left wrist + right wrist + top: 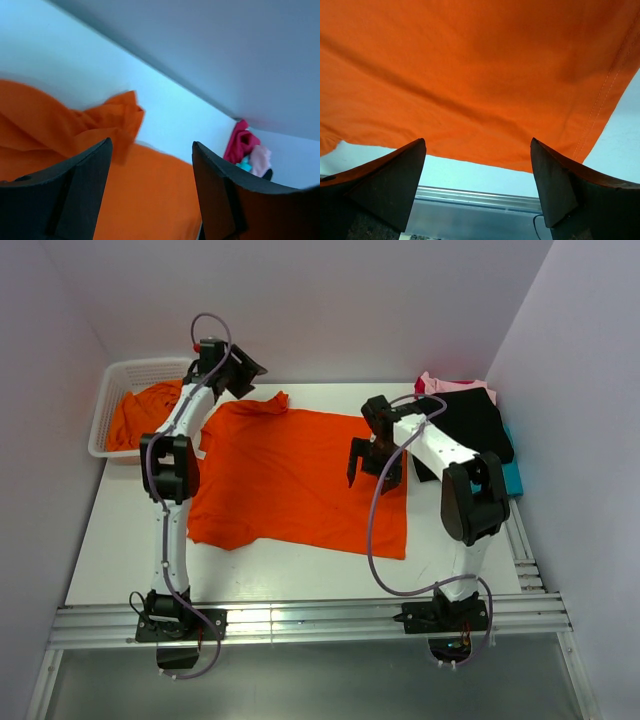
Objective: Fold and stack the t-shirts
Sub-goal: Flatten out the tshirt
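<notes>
Looking down on the white table (120,560), we see one orange t-shirt (300,480) spread flat at its middle, collar toward the left. No fold has been made in it.

The left gripper (243,372) hangs at the shirt's far left corner, near a rumpled sleeve. Its fingers are spread apart and hold nothing. The right gripper (373,478) hovers over the shirt's right half, also wide open and empty.

A white mesh basket (110,390) in the far left corner holds more crumpled orange shirts (140,415), waiting their turn. At the far right lies a pile with a black shirt (470,425) on top, a pink shirt (450,385) behind it and a teal shirt (512,475) beneath. We cannot tell how neatly these are folded.

We judge the task partly done. The spread shirt needs folding and stacking, and then those in the basket.
</notes>
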